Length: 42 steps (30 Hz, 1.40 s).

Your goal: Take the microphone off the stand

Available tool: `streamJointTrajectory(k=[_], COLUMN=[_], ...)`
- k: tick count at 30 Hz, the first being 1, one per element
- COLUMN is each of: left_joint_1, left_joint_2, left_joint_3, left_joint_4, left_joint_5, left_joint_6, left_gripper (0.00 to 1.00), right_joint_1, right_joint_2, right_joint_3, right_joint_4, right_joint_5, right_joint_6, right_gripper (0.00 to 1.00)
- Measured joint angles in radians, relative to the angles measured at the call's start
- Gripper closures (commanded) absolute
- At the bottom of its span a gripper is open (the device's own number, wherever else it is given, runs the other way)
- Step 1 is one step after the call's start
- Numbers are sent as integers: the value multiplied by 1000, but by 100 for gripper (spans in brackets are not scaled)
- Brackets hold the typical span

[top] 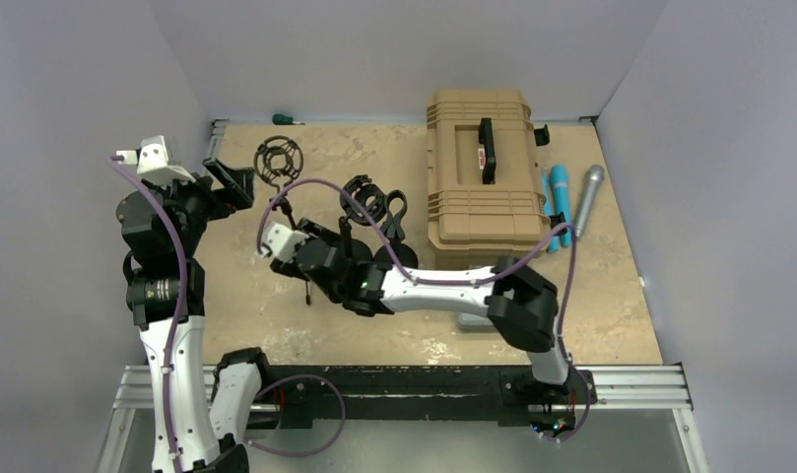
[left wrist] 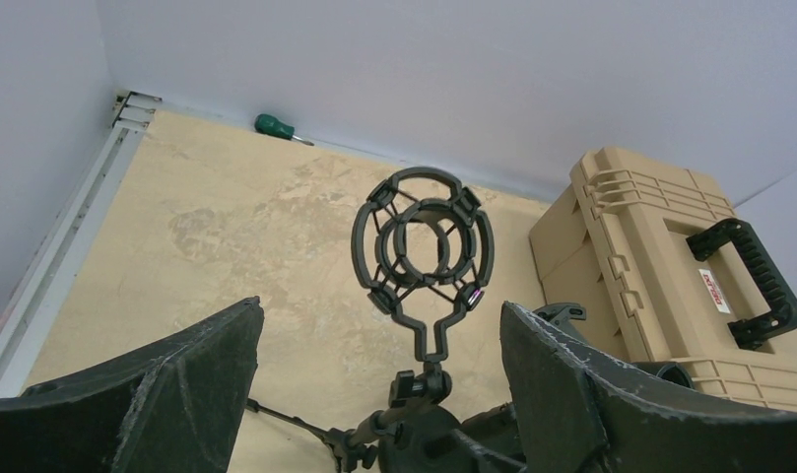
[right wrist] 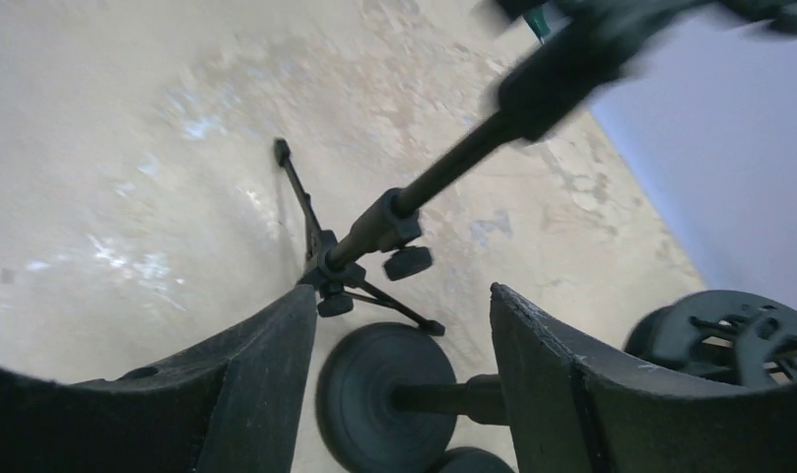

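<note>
Already off the black stand, slim silver microphone; left tool, right tool agape.

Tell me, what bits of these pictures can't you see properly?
- Right wrist view: the top of the tripod stand is blurred.
- Left wrist view: the bottom edge and left fingers cut off the stand under the shock mount.
- Top view: the right arm covers much of the tripod stand.
- Left wrist view: the case label is too small to read.
</note>
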Motion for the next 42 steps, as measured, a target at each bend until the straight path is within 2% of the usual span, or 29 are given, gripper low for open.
streamJointTrajectory(k=[6, 10, 17, 22, 27, 30, 36, 42], left_joint_1=[0, 0, 0, 0, -4, -31, -169, -296], left_joint_2=[0, 0, 19, 40, 52, 54, 43, -51], left_joint_3=[0, 0, 0, 0, -2, -10, -17, -64], left_joint_4=[0, 0, 0, 0, 18, 50, 79, 139], left_joint_5=[-1, -1, 14, 35, 92, 140, 215, 255], left_joint_6=[0, 0, 0, -1, -2, -1, 26, 66], left_gripper=[13, 12, 12, 11, 11, 11, 11, 11], right_joint_1=[-135, -226, -206, -195, -197, -197, -199, -202], right_joint_2=[-206, -240, -250, -335, -504, -637, -921, -1224], right_joint_3=[-93, -95, -105, -152, -204, -245, -360, -441], right_joint_4=[-9, -6, -23, -35, -43, -52, -71, -108], right_joint_5=[-321, -453, -587, -652, -640, -583, -372, -119], right_joint_6=[215, 289, 371, 429, 462, 472, 478, 467], right_gripper=[37, 38, 38, 37, 34, 31, 18, 16])
